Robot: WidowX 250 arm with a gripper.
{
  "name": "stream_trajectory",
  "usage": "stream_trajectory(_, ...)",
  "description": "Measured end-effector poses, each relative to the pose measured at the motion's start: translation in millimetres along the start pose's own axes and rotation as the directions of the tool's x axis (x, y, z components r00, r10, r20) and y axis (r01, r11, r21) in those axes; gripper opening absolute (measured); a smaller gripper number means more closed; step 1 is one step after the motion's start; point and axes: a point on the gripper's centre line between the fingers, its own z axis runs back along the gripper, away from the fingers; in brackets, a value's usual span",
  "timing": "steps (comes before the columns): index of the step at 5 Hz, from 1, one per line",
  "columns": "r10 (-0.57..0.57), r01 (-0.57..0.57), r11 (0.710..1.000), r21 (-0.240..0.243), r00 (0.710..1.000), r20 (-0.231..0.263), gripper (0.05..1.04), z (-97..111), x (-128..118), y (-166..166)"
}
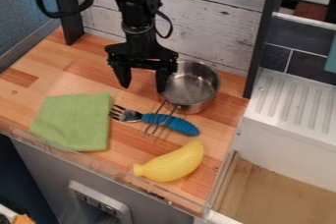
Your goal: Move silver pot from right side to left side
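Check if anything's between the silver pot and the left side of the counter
Yes. The gripper hangs at the left edge of the silver pot, the blue-handled fork lies beneath the pot's wire handle, and farther left toward the front is the green cloth.

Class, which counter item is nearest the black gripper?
The round silver metal pot, right by the gripper; the blue-handled fork, green cloth and yellow banana lie farther off.
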Motion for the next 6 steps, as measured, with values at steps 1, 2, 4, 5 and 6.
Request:
stream_trajectory(1,0.002,-0.002,1.0,0.002,1.0,-0.021,1.0,-14,2,-1)
stream_trajectory(2,-0.025,0.024,1.0,-0.011,0.999,-0.04,1.0,-29,5,-5)
stream_trajectory(4,-0.051,0.05,0.998,-0.023,0.999,-0.02,0.659,-30,11,-12)
stream_trajectory(5,-0.04,0.039,0.999,-0.026,0.999,-0.024,0.346,-30,10,-13)
stream_trajectory(6,-0.047,0.045,0.998,-0.035,0.998,-0.031,0.143,-29,6,-13)
